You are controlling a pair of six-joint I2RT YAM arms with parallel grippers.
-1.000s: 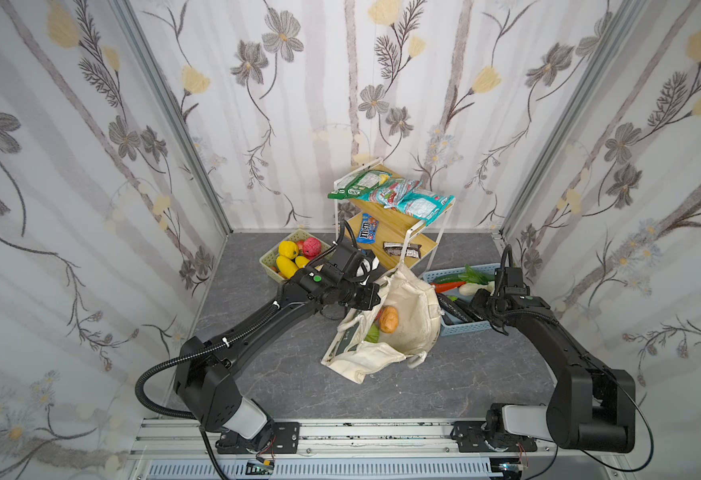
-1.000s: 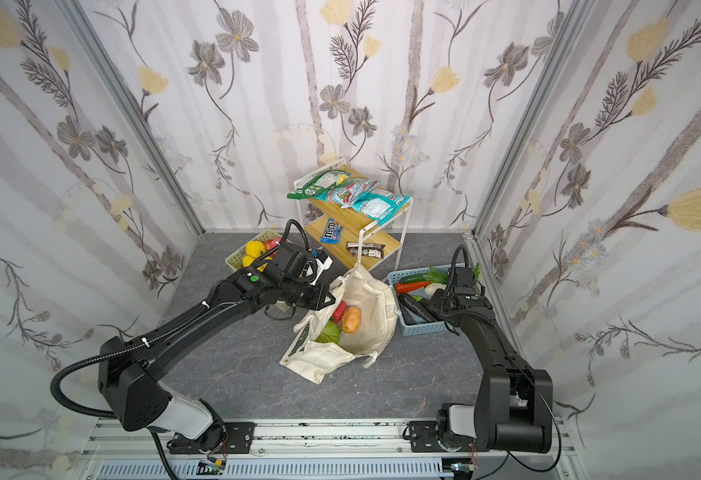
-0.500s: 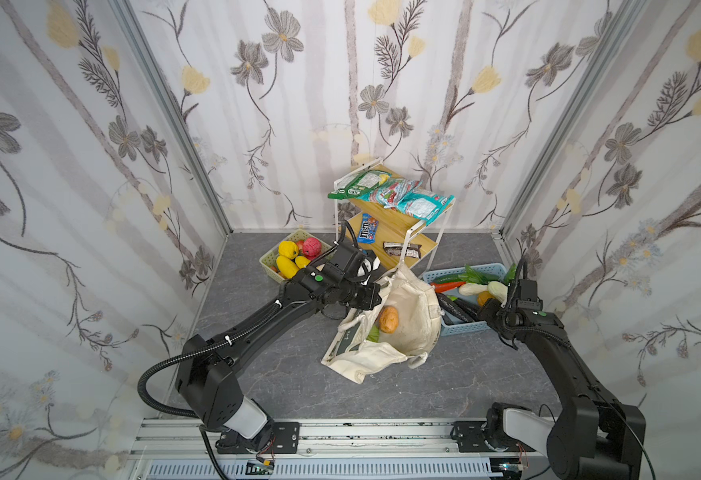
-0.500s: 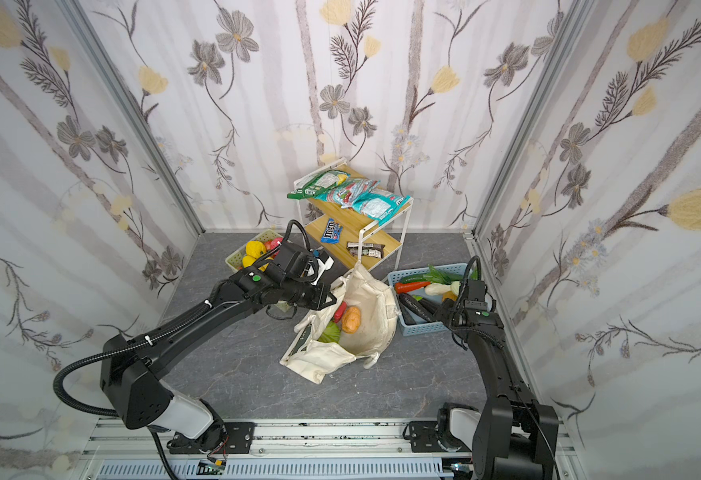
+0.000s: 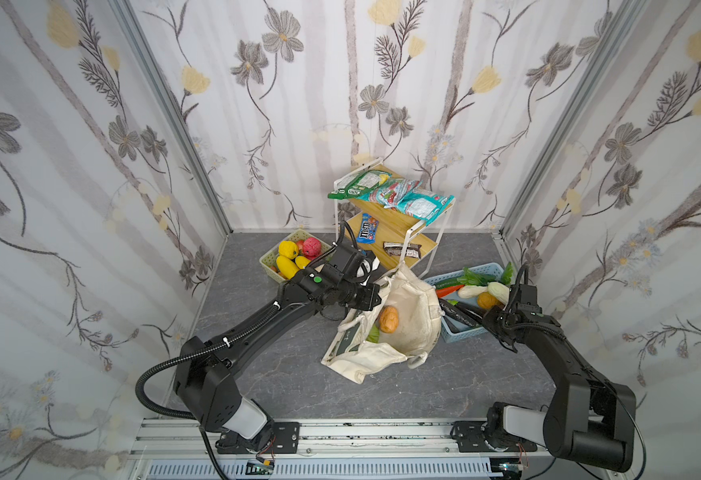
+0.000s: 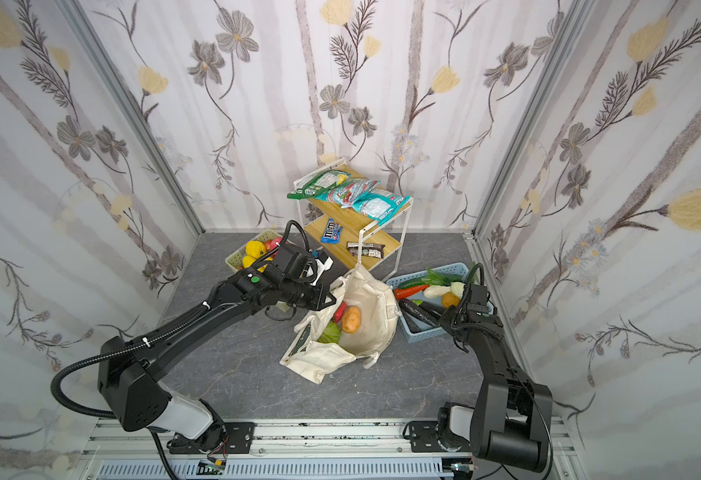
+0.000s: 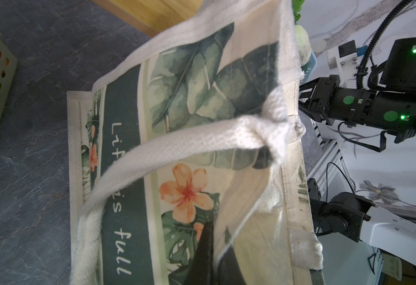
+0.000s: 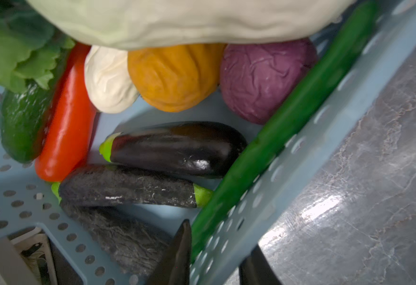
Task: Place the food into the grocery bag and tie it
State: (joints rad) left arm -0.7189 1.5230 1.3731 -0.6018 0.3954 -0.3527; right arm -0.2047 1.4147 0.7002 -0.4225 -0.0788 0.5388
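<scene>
Canvas grocery bag (image 5: 413,320) slumps open-mouthed on the gray surface (image 5: 265,374), some food (image 5: 388,319) already inside, its rim pinched tight in the left fingers (image 7: 203,256). Just beside the bag, the right fingers (image 8: 177,254) sit narrow astride the wall of the blue basket (image 8: 360,84) holding more vegetables (image 8: 177,150). Whether they grip it I cannot tell.

On the grey marbled floor (image 5: 265,374) a wooden rack (image 5: 396,232) stands by the flowered back wall (image 5: 340,83), snack packets (image 5: 390,193) on its top shelf, two candy bars (image 5: 367,228) lower, between a pale green basket (image 5: 267,262) and a light blue basket (image 5: 461,330).
</scene>
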